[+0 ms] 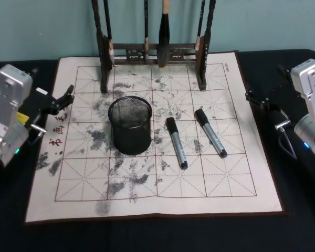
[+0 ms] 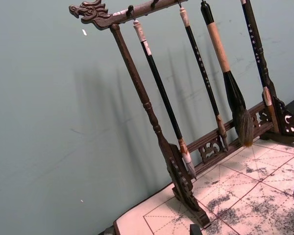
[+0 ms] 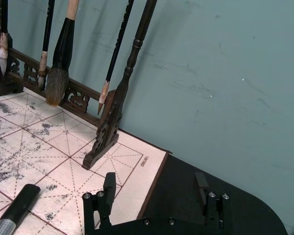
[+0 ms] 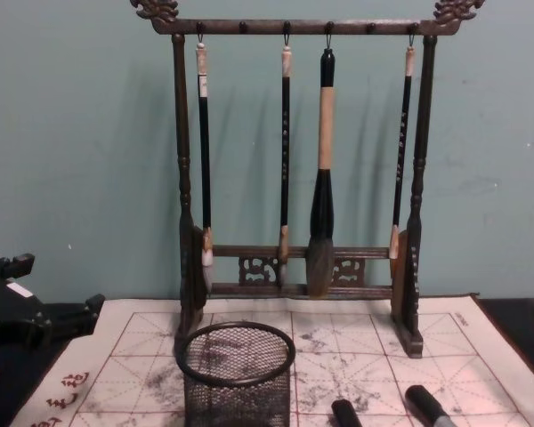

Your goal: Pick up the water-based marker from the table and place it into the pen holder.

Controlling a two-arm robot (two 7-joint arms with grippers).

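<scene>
**Black table [image 1: 304, 231], inked mat [image 1: 147, 202]: nothing held yet**

Your pen holder [image 1: 129, 126] stands upright mid-frame, mouth clear. The nearer marker [image 1: 176, 142] and farther marker [image 1: 210, 132] lie flat right of it, likely within the right arm's reach. Right gripper [image 3: 155, 188] waits spread and empty at the head view's right edge. Left gripper [image 1: 63, 98] parks at the left edge, state untellable.

Scuffed teal wall [image 4: 71, 133] — black tabletop [image 1: 299, 231] under an ink-stained grid mat [image 1: 147, 202]
</scene>
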